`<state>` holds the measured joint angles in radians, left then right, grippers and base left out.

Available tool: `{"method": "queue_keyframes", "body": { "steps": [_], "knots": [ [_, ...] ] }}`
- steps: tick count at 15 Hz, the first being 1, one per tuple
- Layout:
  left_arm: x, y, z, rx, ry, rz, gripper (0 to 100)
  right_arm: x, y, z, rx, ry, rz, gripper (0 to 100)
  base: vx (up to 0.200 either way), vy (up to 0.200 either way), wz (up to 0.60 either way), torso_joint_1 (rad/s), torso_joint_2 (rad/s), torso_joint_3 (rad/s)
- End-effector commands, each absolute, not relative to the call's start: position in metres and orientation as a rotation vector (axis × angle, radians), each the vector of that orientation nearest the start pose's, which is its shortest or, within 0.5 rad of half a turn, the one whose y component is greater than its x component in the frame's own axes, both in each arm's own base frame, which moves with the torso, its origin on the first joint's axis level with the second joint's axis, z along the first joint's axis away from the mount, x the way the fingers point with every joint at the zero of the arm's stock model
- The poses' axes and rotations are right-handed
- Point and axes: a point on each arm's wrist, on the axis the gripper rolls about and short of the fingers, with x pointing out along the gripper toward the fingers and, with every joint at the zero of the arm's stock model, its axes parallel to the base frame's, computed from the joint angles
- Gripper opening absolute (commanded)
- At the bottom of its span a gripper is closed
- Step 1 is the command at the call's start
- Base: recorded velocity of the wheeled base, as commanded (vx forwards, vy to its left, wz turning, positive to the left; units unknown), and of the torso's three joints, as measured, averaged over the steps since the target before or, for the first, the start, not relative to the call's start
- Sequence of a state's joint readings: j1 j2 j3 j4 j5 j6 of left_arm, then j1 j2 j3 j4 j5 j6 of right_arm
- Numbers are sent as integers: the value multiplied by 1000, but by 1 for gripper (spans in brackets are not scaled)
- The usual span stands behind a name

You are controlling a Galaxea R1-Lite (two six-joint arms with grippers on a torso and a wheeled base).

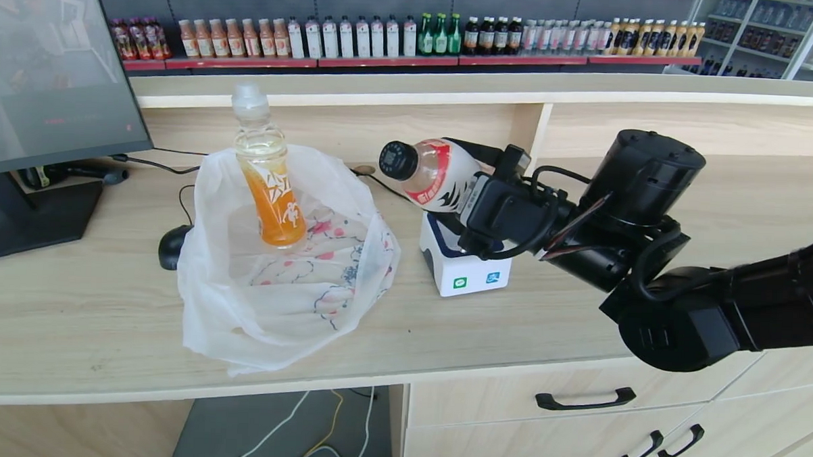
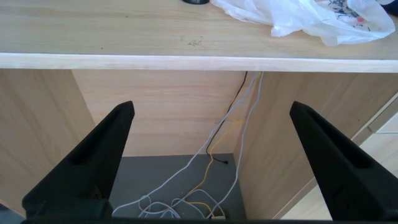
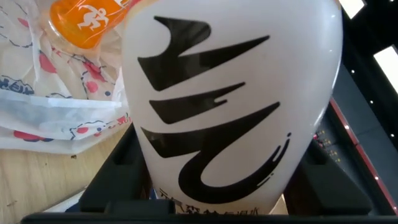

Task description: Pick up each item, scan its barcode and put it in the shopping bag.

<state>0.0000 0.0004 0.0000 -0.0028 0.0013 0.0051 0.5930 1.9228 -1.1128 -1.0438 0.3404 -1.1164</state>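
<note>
Above the white scanner (image 1: 462,268): one white bottle (image 1: 435,172), black cap, tipped on its side. It was held round its wide body by the right gripper (image 1: 478,204), whose jaws were closed snugly on it. Handling, as judged: stiff plastic, moderate weight, and a smooth rounded label likely to slip. The wide body was the soundest hold, not the neck. Left gripper (image 2: 211,109): jaws spread wide, empty, below the counter (image 1: 72,311) edge. Count:
- Bottles, two; the second, an orange drink bottle (image 1: 269,183), stood upright in the shopping bag (image 1: 276,291).
- Bags, one.
- Scanners, one.
- Mouse (image 1: 172,246), one, just beside the bag.
</note>
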Motion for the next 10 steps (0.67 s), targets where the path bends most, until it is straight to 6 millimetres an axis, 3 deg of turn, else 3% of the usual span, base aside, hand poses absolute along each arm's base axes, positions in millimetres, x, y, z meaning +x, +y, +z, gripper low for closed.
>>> {"method": "queue_keyframes", "body": {
  "steps": [1,10],
  "knots": [
    [-23,0,76,5,-3,2,100,312,216,226,-1001,-724,718,0,0,0,0,0,0,0],
    [-23,0,76,5,-3,3,100,317,207,215,-1050,-702,736,0,0,0,0,0,0,0]
  ]
}}
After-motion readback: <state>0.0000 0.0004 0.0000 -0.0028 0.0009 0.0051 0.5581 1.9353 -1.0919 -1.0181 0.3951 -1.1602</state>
